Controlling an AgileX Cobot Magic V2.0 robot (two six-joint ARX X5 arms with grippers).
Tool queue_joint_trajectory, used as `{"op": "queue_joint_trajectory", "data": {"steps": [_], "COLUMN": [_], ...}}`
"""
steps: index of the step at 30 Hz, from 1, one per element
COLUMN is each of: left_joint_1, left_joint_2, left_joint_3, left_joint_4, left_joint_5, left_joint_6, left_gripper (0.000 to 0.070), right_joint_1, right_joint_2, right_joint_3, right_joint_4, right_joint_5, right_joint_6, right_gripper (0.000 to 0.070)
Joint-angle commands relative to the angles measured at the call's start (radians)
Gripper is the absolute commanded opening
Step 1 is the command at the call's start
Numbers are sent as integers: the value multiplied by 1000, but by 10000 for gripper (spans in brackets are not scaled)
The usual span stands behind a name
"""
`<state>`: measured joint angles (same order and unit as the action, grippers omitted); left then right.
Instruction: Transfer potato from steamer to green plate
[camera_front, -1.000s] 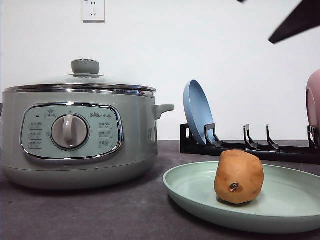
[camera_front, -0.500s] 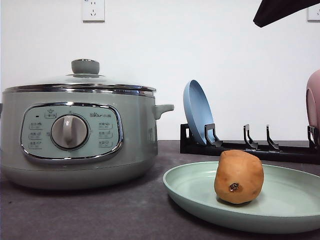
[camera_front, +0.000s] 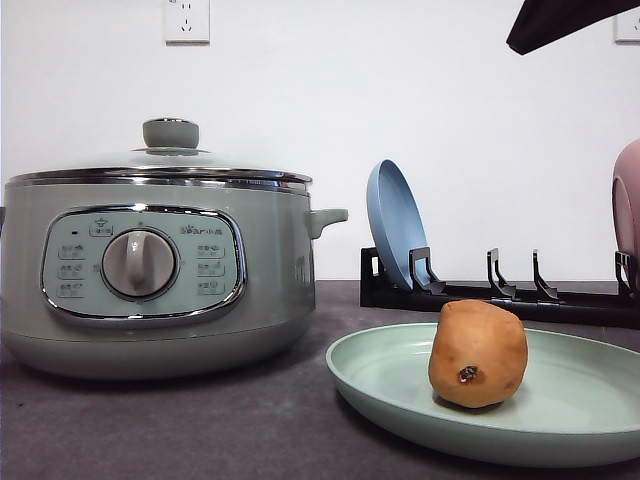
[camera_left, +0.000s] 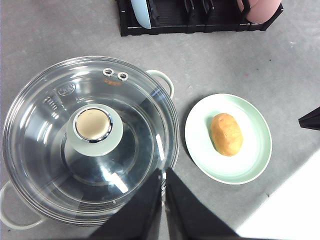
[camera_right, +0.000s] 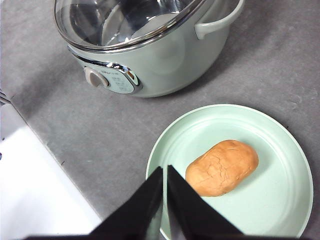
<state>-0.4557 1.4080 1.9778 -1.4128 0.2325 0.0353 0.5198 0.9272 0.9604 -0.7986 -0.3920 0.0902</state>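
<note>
left gripper (camera_left: 163, 210) apparently closed, right gripper (camera_right: 165, 200) closed, both raised

Black dish rack (camera_front: 500, 290) sitting on grey table (camera_front: 200, 420), blue plate (camera_front: 395, 225) standing in rack's end slot, pink plate (camera_front: 628, 215) w/ opposite end; wall outlet (camera_front: 187, 20) showing above.

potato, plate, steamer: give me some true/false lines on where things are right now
1. The potato lies on the green plate. True.
2. The steamer has its lid off. False: the glass lid is on it.
3. The blue plate stands on edge in the rack. True.
4. The right hand grips the potato. False: it is shut and empty, above the plate's edge.
5. The green plate touches the steamer. False: bare table shows between them.
</note>
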Motion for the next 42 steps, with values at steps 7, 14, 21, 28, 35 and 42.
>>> {"op": "queue_joint_trajectory", "data": {"steps": [7, 14, 21, 28, 35, 42], "left_joint_1": [50, 239, 412, 495, 517, 517], "left_joint_2": [-97, -347, -663, -952, -1145, -1284], "left_joint_3": [18, -177, -627, -1088, -1406, -1650], "left_joint_4": [140, 543, 906, 1121, 1149, 1151], "left_joint_5": [-3, -4, -150, -219, -219, -248], "left_joint_6": [83, 110, 110, 111, 110, 110], "left_gripper": [2, 2, 2, 2, 2, 2], "right_joint_1": [6, 6, 6, 6, 6, 6], "right_joint_2": [6, 6, 6, 6, 6, 6], "right_joint_3": [18, 18, 18, 18, 18, 18], "right_joint_4": [7, 13, 13, 13, 13, 13], "right_joint_5": [-1, -1, -1, -1, -1, -1], "right_joint_6": [6, 6, 6, 6, 6, 6], "right_gripper": [0, 0, 0, 0, 0, 0]}}
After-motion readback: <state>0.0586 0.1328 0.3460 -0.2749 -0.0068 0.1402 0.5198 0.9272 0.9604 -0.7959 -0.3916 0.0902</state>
